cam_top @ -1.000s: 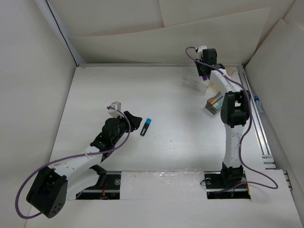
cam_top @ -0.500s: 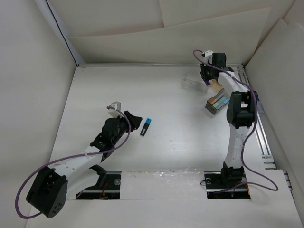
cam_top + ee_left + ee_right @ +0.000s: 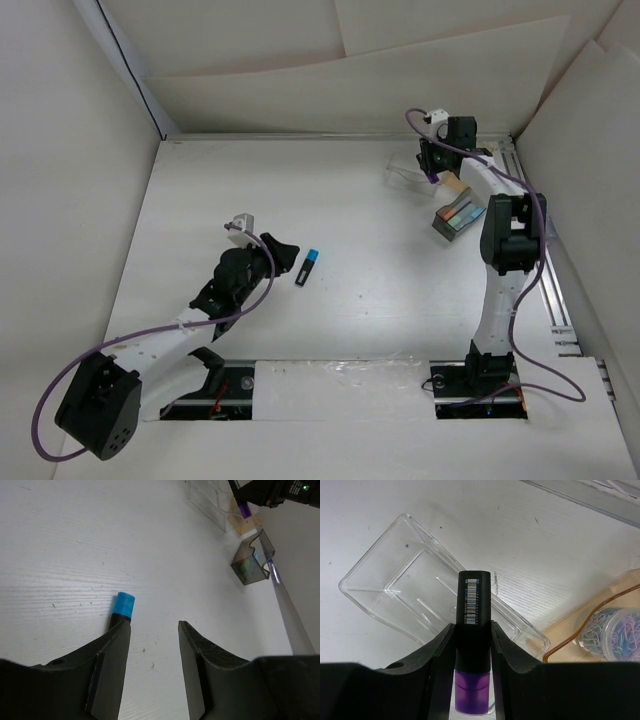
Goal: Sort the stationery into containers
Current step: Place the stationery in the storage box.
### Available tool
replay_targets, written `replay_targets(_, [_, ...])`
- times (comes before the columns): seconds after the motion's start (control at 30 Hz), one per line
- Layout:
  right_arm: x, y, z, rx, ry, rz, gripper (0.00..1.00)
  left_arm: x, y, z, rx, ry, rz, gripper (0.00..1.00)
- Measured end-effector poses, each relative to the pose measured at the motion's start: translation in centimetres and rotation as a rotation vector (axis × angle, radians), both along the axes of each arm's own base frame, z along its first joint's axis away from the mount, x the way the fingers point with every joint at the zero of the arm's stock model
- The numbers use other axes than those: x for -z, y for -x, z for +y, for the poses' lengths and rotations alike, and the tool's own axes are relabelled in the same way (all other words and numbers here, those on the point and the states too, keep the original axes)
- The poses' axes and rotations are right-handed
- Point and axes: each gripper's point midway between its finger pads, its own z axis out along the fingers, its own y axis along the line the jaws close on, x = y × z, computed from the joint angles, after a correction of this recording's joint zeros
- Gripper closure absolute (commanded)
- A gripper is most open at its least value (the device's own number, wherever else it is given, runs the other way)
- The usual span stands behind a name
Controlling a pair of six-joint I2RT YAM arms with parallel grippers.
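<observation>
right jaws grip barcode-labelled purple marker

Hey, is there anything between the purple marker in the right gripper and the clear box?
Nothing visible. The right gripper holds the purple marker above the clear box, which is open on top and looks empty. The tan box sits off to one side.
</observation>
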Motion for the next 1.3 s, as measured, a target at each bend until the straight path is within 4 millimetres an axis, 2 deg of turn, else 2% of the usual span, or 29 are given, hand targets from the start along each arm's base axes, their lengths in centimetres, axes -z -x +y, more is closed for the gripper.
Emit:
replay_targets(0.2, [-0.1,-0.1,0.3,-0.009,-0.006,-0.005,0.72,-0.8,0.0,0.0,0.000,0.013,-0.021,0.60])
replay_targets(0.4, [-0.8,0.2,1.2,-0.051,-0.036,0.007,0.77,-0.8,0.1,0.0,0.000,0.013,-0.021,0.60])
replay_targets(0.53, [-2.7,-0.2,1.9,-0.086,-0.055,0.005,0.77,-0.8,0.1,0.0,0.000,0.013,-0.021,0.60])
replay_targets(0.67, [-5.5,-2.0,2.3,-0.118,-0.049,-0.043,0.77,-0.8,0.0,0.0,0.000,0.013,-0.021,0.60])
replay_targets(0.77, [-5.9,-2.3,2.5,-0.137,-0.038,-0.041,0.77,-0.8,0.0,0.0,0.000,0.013,-0.021,0.60])
replay_targets(0.93, [-3.8,-1.7,3.3,-0.171,-0.038,0.026,0.77,-0.8,0.0,0.0,0.000,0.013,-0.021,0.60])
replay_targets(1.13, [0.5,-0.3,3.9,-0.196,-0.048,0.148,0.79,-0.8,0.0,0.0,0.000,0.013,-0.021,0.60])
replay_targets(1.3, [2.0,0.3,4.1,-0.206,-0.054,0.195,0.79,-0.7,0.0,0.0,0.000,0.012,-0.020,0.60])
